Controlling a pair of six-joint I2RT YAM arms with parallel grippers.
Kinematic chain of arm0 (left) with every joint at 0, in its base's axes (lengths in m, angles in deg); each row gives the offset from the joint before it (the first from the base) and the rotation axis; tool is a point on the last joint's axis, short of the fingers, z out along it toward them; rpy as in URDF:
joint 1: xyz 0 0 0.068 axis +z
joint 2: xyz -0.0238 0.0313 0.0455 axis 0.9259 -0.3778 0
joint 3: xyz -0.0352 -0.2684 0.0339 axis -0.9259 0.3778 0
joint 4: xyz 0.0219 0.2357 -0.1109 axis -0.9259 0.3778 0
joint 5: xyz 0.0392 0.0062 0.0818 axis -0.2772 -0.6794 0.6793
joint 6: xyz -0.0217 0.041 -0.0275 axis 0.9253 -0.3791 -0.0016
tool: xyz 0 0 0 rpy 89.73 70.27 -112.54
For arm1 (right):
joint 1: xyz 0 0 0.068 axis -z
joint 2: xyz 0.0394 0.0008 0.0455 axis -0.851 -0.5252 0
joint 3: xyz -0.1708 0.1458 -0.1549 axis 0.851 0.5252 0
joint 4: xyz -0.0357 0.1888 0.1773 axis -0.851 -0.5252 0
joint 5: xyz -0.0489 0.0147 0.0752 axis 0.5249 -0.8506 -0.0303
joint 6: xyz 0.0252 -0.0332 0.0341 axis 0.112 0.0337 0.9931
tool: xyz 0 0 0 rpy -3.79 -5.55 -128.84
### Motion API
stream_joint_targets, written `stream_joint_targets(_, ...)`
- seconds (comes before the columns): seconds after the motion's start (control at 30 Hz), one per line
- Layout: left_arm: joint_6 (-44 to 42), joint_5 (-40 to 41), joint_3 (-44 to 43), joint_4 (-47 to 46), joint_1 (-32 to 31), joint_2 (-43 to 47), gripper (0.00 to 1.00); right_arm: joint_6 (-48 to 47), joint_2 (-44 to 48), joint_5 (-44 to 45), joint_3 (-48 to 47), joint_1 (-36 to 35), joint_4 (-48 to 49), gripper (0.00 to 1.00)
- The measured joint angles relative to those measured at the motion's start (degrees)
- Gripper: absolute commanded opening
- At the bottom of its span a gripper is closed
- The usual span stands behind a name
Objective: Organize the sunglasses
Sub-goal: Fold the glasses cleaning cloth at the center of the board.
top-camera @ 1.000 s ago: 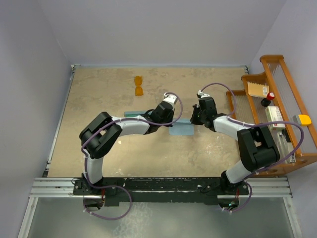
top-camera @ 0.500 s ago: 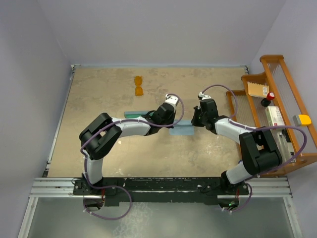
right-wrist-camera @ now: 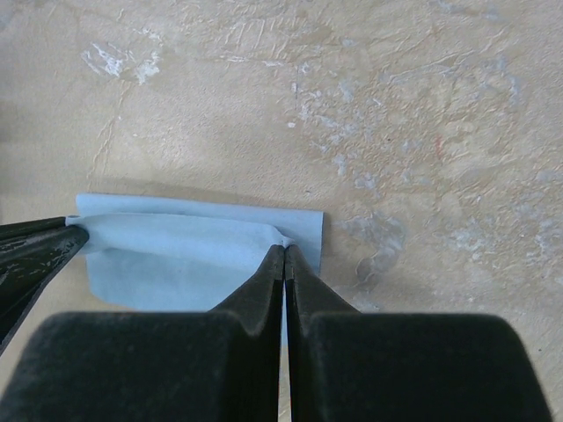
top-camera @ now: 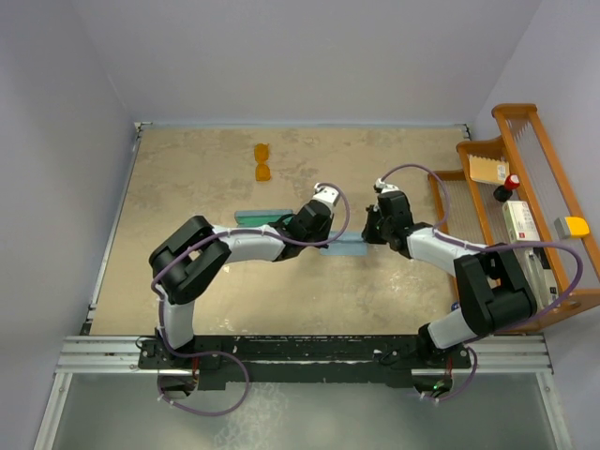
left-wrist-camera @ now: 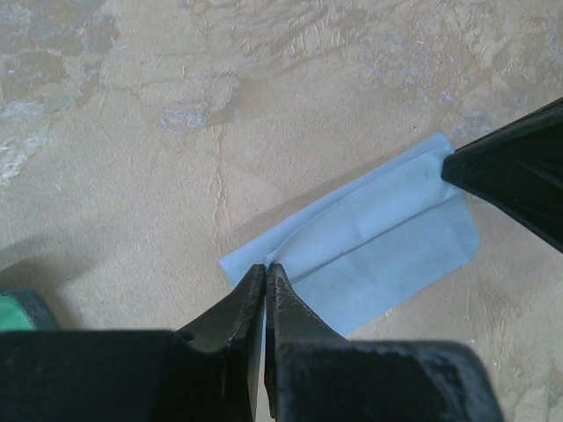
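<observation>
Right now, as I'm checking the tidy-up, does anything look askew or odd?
The thin pale-blue cloth lies rumpled: its top layer is raised in a ridge, pinched at opposite ends by the left claw and right claw. The small orange-lensed sunglasses lie apart, at the far side of the table.

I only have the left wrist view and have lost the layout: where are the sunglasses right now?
Observer: The sunglasses lie on the far part of the table, beyond both arms, with nothing touching them.
Operator: And the green corner at my lower left?
Observer: That is the case, lying nearer the arms than the sunglasses and left of the cloth.
Operator: Does the other side have the cloth?
Observer: Yes. The right wrist view shows the right gripper shut on a raised fold at the cloth's edge.
</observation>
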Motion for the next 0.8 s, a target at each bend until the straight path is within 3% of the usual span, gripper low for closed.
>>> stream_joint_targets(0.8, -2.10, 3.26, 1.84, 0.48, 0.00, 1.25, 0.00, 0.20, 1.18, 0.00, 1.11, -1.75, -0.04, 0.00)
